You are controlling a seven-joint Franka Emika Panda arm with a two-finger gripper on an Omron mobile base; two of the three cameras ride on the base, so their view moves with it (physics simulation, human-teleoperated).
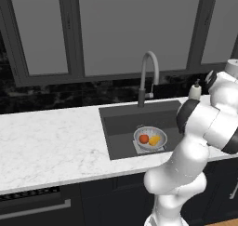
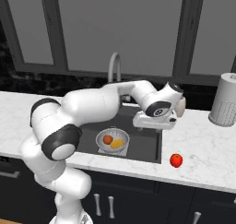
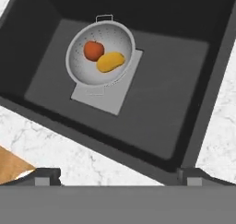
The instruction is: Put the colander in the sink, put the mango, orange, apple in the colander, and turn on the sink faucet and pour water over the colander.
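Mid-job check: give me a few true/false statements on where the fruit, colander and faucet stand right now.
1. The colander sits in the sink. True.
2. The apple is in the colander. False: it lies on the counter right of the sink.
3. The orange and mango are in the colander. True.
4. Water runs from the faucet. False: no stream is visible.
5. The fingers hold the mango. False: they are empty.

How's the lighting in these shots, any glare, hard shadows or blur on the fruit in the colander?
Left base view: flat, even light, no glare; colander small and slightly soft. Right base view: the apple on the counter has a faint highlight and small shadow. Hand view: sharpest, orange and mango crisp, the sink walls dark.
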